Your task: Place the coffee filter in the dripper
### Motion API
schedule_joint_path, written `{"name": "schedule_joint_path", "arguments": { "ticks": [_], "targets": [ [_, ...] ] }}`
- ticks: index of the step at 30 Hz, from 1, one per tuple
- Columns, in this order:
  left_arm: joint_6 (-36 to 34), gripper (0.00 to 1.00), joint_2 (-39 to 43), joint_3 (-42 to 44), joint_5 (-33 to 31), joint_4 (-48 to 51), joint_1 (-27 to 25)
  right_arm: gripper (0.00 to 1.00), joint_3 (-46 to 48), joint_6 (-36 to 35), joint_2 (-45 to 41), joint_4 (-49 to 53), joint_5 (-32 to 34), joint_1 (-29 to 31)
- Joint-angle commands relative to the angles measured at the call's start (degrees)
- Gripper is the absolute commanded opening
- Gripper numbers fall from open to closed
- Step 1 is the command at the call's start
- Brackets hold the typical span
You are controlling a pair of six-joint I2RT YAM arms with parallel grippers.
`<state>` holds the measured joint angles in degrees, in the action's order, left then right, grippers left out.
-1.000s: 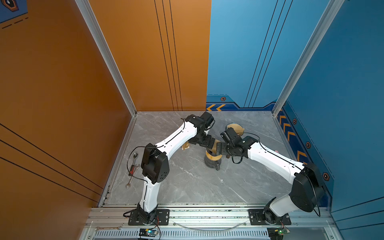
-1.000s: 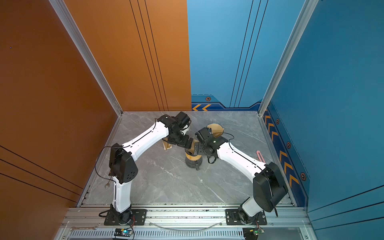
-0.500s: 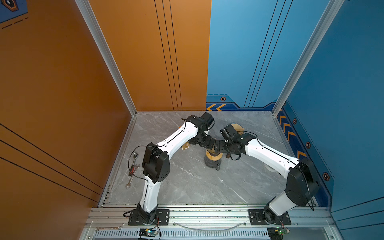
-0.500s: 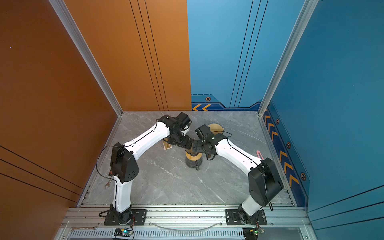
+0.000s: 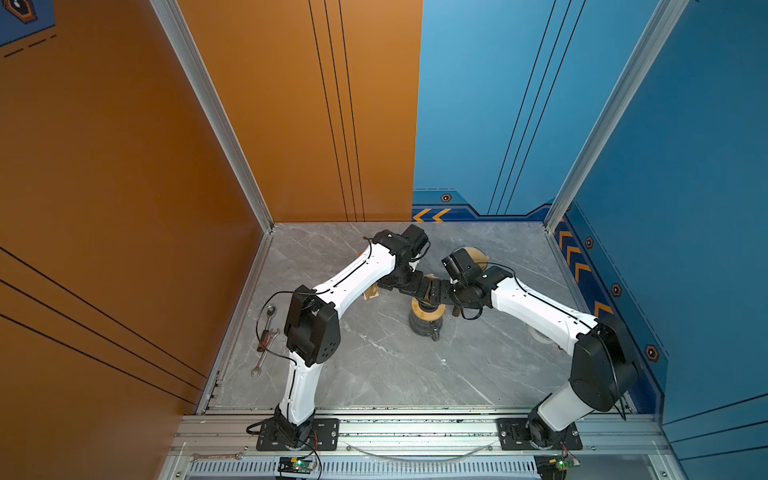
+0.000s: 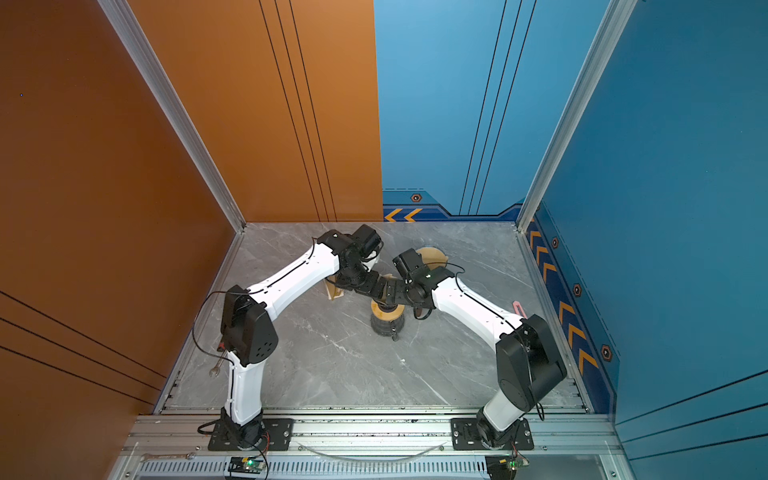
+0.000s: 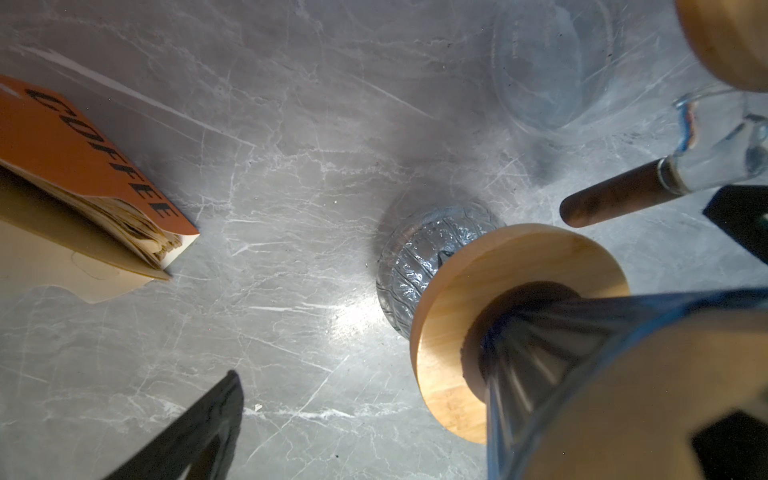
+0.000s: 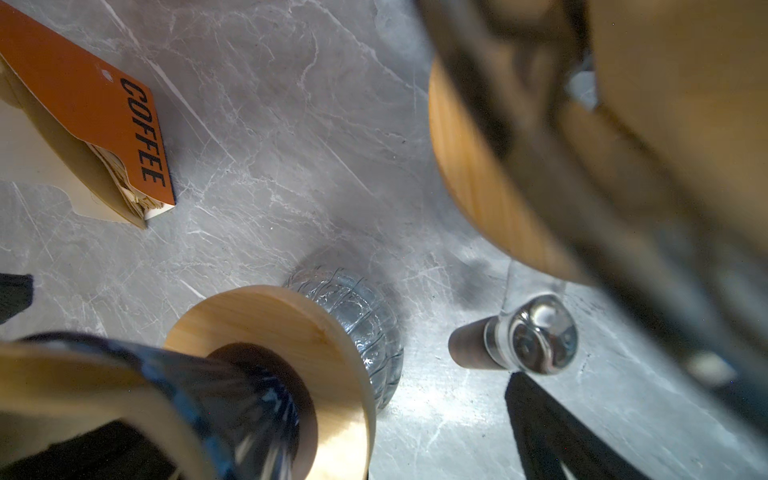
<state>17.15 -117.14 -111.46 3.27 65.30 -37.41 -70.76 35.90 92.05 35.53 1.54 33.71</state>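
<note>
Left wrist view has the brown paper coffee filter point(image 7: 623, 374) sitting inside the dark ribbed glass dripper point(image 7: 511, 365) with the wooden collar, perched on a textured glass carafe point(image 7: 415, 257). Both the left gripper point(image 5: 417, 286) and right gripper point(image 5: 444, 291) hover over it, fingers spread wide, gripping nothing. I'd say placing's basically done; next they lift clear without snagging paper. At its 9 o'clock an orange COFFEE sleeve point(image 5: 371, 293) holds spare filters.

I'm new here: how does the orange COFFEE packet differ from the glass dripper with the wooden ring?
The packet lies on the table; the dripper stands upright on a glass jar. The packet is orange card holding paper; the dripper is dark fluted glass with a wooden collar.
</note>
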Motion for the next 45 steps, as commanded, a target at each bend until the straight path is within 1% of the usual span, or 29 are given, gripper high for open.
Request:
{"name": "schedule_joint_path", "arguments": {
  "ticks": [1,10,18,24,33,37,40,43,45],
  "targets": [
    [-0.18,0.98,-0.55,-0.63,0.78,0.36,0.32,1.00,0.98,0.05,0.46,-0.19,0.10,-0.38],
    [0.43,0.98,0.07,-2.26,2.71,0.30,0.58,1.00,1.18,0.39,-2.78,-1.34,-1.42,-0.39],
    [0.87,0.98,0.33,-1.91,2.71,0.27,0.61,1.00,2.88,0.75,-7.91,-4.42,-3.31,-0.90],
    [1.18,0.98,0.84,-3.10,3.91,0.31,0.91,1.00,4.34,0.28,-12.40,-5.47,-3.35,-1.31],
    [1.93,0.98,4.14,-5.20,8.03,-0.10,2.49,1.00,5.45,-3.39,-21.10,-4.33,-4.72,-2.07],
    [1.84,0.98,5.88,-5.92,10.69,-0.17,3.54,1.00,5.49,-4.51,-23.50,-4.16,-5.66,-2.08],
    [1.30,0.98,7.92,-5.66,13.26,-0.18,4.41,0.97,4.36,-5.14,-23.89,-3.51,-7.26,-2.12],
    [-0.60,0.98,11.45,-4.02,14.33,-1.36,5.27,0.90,2.33,-5.40,-23.26,-2.53,-8.82,-1.87],
    [-2.62,0.98,15.15,-0.93,15.24,-3.94,6.04,0.81,0.70,-5.58,-22.35,-1.43,-9.13,-1.44]
  ]
}}
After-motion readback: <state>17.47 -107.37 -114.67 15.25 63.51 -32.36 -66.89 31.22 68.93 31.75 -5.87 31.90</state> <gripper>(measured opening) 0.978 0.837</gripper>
